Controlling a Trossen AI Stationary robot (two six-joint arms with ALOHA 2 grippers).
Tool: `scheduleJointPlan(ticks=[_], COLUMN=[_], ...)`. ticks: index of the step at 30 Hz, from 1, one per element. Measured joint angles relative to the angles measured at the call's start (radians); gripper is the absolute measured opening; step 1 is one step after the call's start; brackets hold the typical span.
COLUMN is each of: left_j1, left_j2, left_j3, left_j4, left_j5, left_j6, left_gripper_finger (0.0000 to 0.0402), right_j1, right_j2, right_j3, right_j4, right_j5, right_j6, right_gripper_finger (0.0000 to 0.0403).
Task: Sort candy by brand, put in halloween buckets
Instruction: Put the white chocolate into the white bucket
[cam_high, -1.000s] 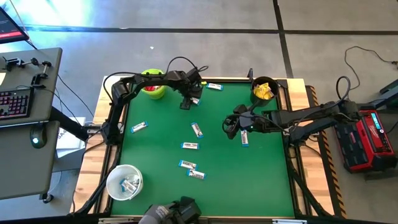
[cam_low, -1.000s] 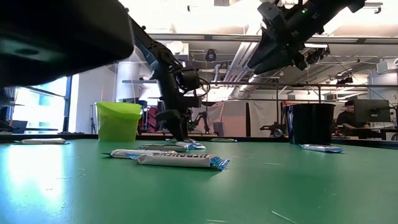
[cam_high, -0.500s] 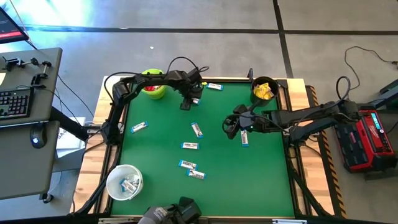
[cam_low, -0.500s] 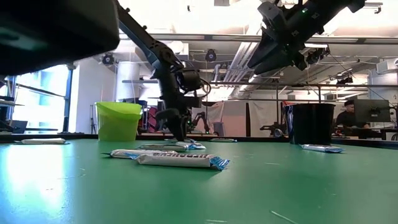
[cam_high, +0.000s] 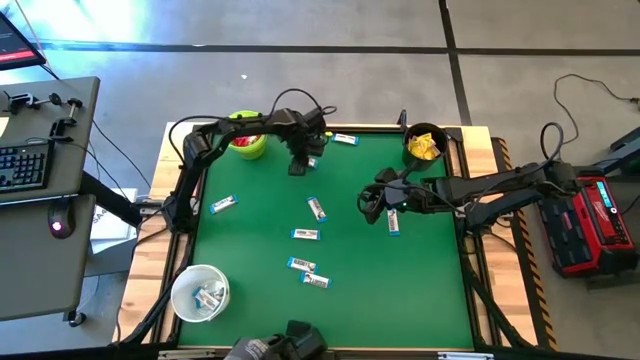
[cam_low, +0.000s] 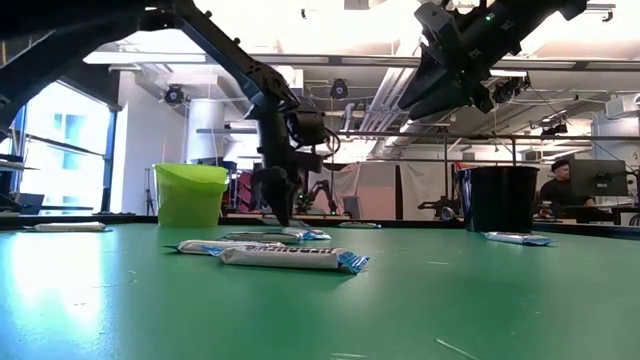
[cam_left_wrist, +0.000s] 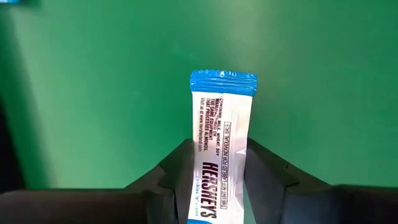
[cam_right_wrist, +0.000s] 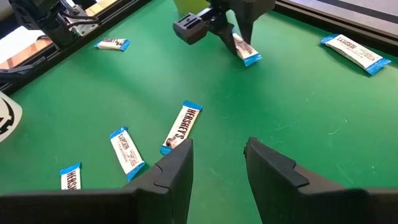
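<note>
My left gripper (cam_high: 300, 166) stands at the far side of the green mat, to the right of the lime green bucket (cam_high: 246, 142). It is shut on a slim white-and-blue candy bar (cam_left_wrist: 220, 134). My right gripper (cam_right_wrist: 217, 167) hangs open over the mat's right half with nothing between its fingers, and one bar (cam_high: 393, 222) lies beside it. The green bucket holds red packets, the black bucket (cam_high: 425, 146) yellow ones, and the white bucket (cam_high: 200, 293) bars. Several more bars (cam_high: 305, 234) lie flat on the mat. My left gripper pinches the bar's two long edges (cam_left_wrist: 215, 180) between its two fingers, which lie across it. The fingers come from above, pointing steeply down. The bar juts out below the fingertips (cam_right_wrist: 236, 38), blue free end (cam_right_wrist: 252, 60) lowest. Whether that end touches the mat I cannot tell.
The green mat (cam_high: 430, 300) has a wooden frame around it. Single bars lie at the far edge (cam_high: 345, 139), at the left (cam_high: 224, 204) and in the middle (cam_high: 317, 208). A camera mount (cam_high: 275, 345) sits at the near edge. Room is free at the mat's near right.
My left gripper has shut on the bar by the green bucket and has tipped to point more steeply down. My right gripper has kept still.
</note>
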Motion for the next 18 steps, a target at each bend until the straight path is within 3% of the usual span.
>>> scheduleJointPlan(ticks=[7, 18], left_j1=[-0.024, -0.083], left_j2=[-0.013, -0.140], left_j3=[0.035, 0.037], left_j4=[-0.120, -0.118], left_j5=[0.022, 0.085], left_j6=[-0.065, -0.179], left_gripper_finger=[0.0101, 0.0086], right_j1=[0.000, 0.000], right_j2=[0.000, 0.000], right_j3=[0.000, 0.000], right_j4=[0.000, -0.001], right_j5=[0.000, 0.000], right_j6=[-0.005, -0.053], right_gripper_finger=[0.0134, 0.0134])
